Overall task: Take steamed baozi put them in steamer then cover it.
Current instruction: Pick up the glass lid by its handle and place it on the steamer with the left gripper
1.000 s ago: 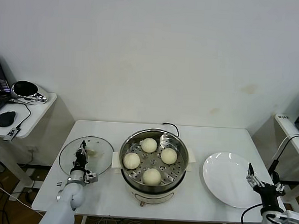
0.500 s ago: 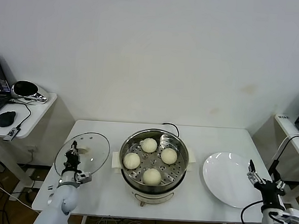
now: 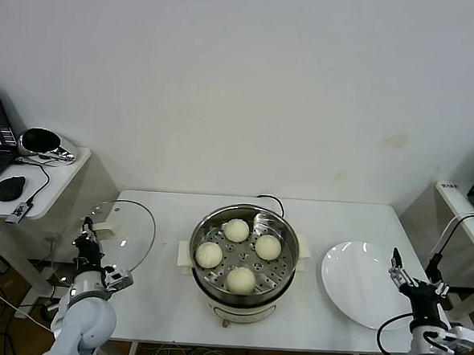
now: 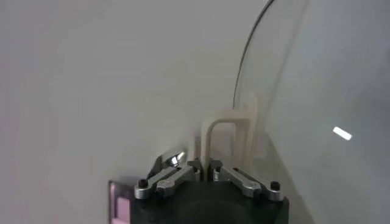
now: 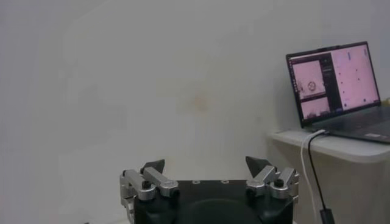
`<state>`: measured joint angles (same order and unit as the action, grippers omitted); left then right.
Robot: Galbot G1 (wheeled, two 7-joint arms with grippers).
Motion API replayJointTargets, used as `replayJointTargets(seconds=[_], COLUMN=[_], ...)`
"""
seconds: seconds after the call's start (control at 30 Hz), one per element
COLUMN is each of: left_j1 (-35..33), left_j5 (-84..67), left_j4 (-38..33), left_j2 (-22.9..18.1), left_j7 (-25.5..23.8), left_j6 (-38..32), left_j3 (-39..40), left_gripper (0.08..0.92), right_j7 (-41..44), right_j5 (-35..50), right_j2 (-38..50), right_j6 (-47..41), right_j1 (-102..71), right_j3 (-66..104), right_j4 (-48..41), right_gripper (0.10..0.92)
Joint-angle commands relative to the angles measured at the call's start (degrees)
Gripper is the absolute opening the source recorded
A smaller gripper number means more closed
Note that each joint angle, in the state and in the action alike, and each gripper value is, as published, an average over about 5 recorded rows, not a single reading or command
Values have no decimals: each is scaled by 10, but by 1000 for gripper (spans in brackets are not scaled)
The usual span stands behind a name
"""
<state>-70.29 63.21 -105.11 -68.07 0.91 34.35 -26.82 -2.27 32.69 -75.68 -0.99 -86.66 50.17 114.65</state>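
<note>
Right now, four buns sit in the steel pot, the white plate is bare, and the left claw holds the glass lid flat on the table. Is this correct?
Not quite. The left claw holds the glass lid by its handle, but raised and tilted, not flat on the table; the head view shows this. The rest holds: four buns sit in the steel pot, and the white plate is bare.

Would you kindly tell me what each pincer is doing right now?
Left pincer: closed on the glass lid, gripping its cream handle.
Right pincer: open, holding nothing.
</note>
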Motion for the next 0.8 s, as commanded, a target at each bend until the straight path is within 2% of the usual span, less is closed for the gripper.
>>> replayJointTargets(seconds=[0.03,0.17,0.43,0.63,0.8], left_j1=[-33,-21,22,74,104], left_j5=[176,220,236,275,286], left_j4=[-189,-227,-185,-154,-102], left_j2=[-33,-53,-61,-113,-148], left_j7=[-117,-150,-145,-178,-179], left_j6=[99,101,100,101,102], left_j3=[40,98,187,249,291], left_gripper=[146,146,146,146,146], right_j7=[0,0,0,0,0], right_j5=[-25,-32,-43,-47,-49], right_j2=[-14,-21,-35,-41,-43], right_j6=[-2,1,1,-1,0], right_j1=[3,8,16,14,15], right_j3=[1,0,-4,7,11], right_j4=[6,0,-6,-10,-19], right_gripper=[823,823,823,823,823])
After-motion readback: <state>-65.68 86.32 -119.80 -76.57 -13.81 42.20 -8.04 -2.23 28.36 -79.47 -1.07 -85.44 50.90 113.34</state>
